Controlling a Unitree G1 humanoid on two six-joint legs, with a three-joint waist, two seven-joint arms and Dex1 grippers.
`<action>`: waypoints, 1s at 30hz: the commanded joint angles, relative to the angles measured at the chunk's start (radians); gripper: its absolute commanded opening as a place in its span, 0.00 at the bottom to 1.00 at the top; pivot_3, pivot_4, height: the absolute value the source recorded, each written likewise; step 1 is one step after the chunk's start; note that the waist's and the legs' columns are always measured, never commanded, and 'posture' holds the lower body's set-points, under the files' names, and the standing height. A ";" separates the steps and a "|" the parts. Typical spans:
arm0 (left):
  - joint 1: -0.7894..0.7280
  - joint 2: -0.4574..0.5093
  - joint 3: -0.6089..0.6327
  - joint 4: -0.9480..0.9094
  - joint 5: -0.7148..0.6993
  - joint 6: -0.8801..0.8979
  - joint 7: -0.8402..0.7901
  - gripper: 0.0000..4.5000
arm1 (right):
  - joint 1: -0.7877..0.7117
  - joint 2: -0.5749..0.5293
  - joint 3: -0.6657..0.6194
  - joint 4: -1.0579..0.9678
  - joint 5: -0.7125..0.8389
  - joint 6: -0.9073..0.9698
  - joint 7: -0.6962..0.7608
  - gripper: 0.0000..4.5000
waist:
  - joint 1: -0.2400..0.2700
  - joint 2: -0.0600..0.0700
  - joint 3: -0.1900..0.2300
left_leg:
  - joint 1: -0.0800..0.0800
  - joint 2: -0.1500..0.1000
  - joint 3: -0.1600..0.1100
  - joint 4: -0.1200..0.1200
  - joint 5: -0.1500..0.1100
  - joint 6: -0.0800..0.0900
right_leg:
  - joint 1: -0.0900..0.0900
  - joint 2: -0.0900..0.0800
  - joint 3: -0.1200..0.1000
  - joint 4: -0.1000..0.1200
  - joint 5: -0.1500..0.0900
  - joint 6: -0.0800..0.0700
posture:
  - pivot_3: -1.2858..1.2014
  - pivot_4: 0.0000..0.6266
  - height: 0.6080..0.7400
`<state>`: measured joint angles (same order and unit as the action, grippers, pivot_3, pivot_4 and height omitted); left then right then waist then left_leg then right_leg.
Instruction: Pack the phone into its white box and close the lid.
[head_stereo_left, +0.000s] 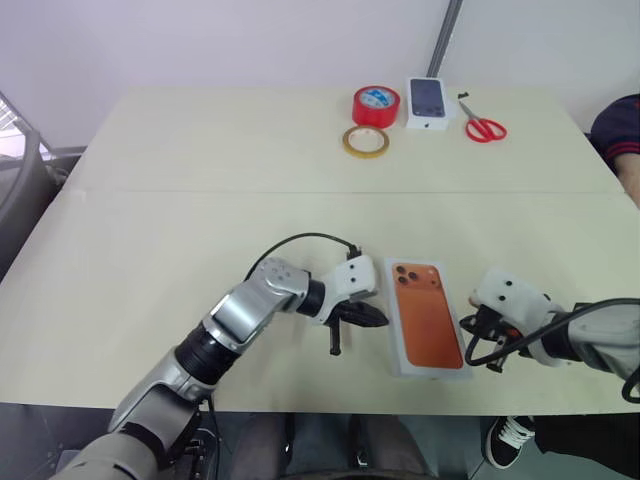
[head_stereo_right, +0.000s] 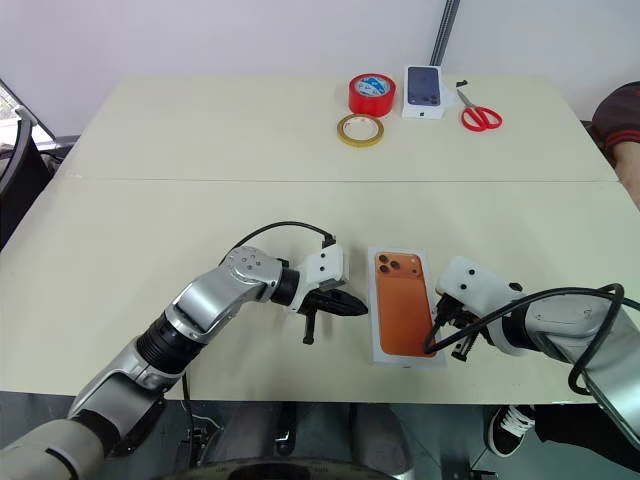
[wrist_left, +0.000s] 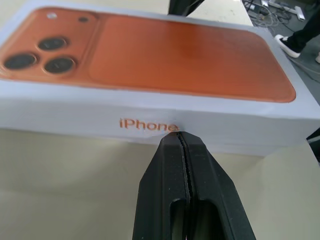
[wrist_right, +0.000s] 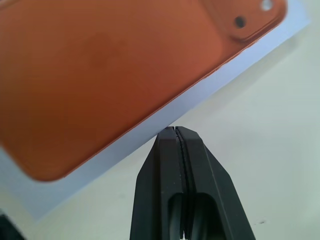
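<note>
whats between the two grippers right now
The closed box, printed side up on the table, lies between the shut left gripper and the shut right gripper, one at each long side; the eye views show it.

The closed box lies flat on the table (head_stereo_left: 200, 200) near its front edge — left gripper (head_stereo_left: 375, 316) just left of it, right gripper (head_stereo_right: 436, 335) at its right side.
</note>
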<state>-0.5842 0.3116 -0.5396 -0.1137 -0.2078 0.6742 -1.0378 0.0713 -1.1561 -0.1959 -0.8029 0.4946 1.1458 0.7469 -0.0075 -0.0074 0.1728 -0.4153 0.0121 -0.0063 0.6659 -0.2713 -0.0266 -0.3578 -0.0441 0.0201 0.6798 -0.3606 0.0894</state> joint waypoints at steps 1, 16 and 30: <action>0.004 -0.003 0.034 -0.044 -0.031 0.020 0.013 0.00 | 0.010 -0.015 -0.060 -0.043 0.020 0.002 0.024 0.01 | 0.000 0.000 0.000 | 0.000 0.000 0.000 0.000 0.000 0.000 | 0.000 0.000 0.000 0.000 0.000 0.000 | 0.52 0.24 0.97; -0.036 -0.022 0.148 -0.048 -0.116 0.064 0.059 0.00 | 0.052 -0.010 -0.223 -0.070 0.092 -0.023 0.143 0.01 | 0.010 0.000 0.000 | 0.001 0.000 0.000 0.000 0.000 0.000 | 0.001 0.000 0.000 0.000 0.000 0.000 | 0.52 0.24 0.97; -0.067 -0.054 -0.070 0.067 0.012 -0.052 0.007 0.00 | 0.212 0.049 -0.077 -0.172 0.113 -0.033 0.043 0.01 | 0.019 -0.001 0.000 | 0.003 0.000 0.000 0.001 0.000 0.000 | 0.002 0.001 0.001 0.001 0.000 0.000 | 0.52 0.24 0.97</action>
<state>-0.6398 0.2549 -0.5857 -0.0482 -0.2126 0.6385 -1.0193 0.2793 -1.1110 -0.2874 -0.9593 0.6272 1.1221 0.8139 0.0117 -0.0082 0.1724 -0.4125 0.0117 -0.0061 0.6665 -0.2713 -0.0266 -0.3553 -0.0435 0.0209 0.6804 -0.3606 0.0895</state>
